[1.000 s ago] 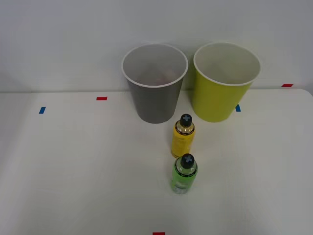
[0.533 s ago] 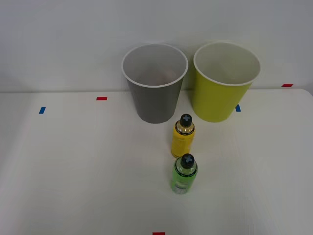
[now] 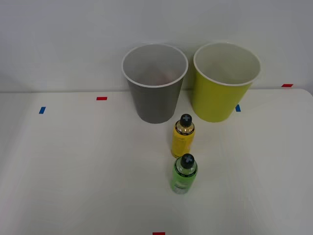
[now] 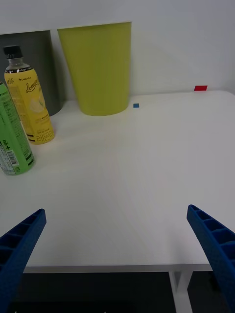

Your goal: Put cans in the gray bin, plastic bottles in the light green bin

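The gray bin point(image 3: 155, 98) stands at the back of the white table, with the light green bin point(image 3: 222, 93) just to its right; the wrist view also has this light green bin point(image 4: 98, 68) and a strip of the gray bin point(image 4: 39, 68). A dim reddish patch lies low inside the gray bin; I cannot tell whether it is one of the cans. In front of the gap between the bins stand two plastic bottles: a yellow bottle point(image 3: 183, 136) point(image 4: 29, 102) and, nearer, a green bottle point(image 3: 184, 174) point(image 4: 12, 134). My right gripper point(image 4: 116, 211) is open and empty, low at the table's front edge, well to the right of the bottles.
Small red tape marks point(image 3: 101, 98) point(image 3: 287, 85) and blue tape marks point(image 3: 42, 110) point(image 3: 237, 108) dot the table. A pale wall rises right behind the bins. The table's front edge point(image 4: 117, 268) lies just under my fingers.
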You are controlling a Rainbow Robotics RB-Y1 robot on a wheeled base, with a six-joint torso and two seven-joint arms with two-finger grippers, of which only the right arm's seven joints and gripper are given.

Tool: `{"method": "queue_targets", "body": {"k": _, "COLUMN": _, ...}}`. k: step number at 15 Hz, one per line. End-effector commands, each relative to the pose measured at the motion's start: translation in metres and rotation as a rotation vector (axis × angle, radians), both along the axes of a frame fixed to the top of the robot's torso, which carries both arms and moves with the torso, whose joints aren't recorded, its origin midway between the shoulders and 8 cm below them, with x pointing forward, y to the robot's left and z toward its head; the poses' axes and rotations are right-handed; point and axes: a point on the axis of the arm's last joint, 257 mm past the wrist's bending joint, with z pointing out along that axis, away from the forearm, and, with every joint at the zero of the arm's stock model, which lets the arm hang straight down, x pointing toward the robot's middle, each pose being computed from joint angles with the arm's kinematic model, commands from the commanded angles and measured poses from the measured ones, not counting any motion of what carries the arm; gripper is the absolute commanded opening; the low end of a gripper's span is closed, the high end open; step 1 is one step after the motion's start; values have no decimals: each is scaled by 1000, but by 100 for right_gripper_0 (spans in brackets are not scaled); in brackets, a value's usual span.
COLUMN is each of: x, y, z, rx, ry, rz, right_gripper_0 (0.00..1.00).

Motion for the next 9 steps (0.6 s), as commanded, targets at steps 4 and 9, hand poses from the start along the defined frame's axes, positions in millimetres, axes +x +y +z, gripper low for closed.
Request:
{"method": "queue_targets", "body": {"k": 4, "x": 0, "y": 0, "z": 0, "rx": 0, "ry": 0, "rz": 0, "right_gripper_0": 100}}
{"method": "queue_targets", "body": {"k": 9, "x": 0, "y": 0, "z": 0, "rx": 0, "ry": 0, "rz": 0, "right_gripper_0": 100}}
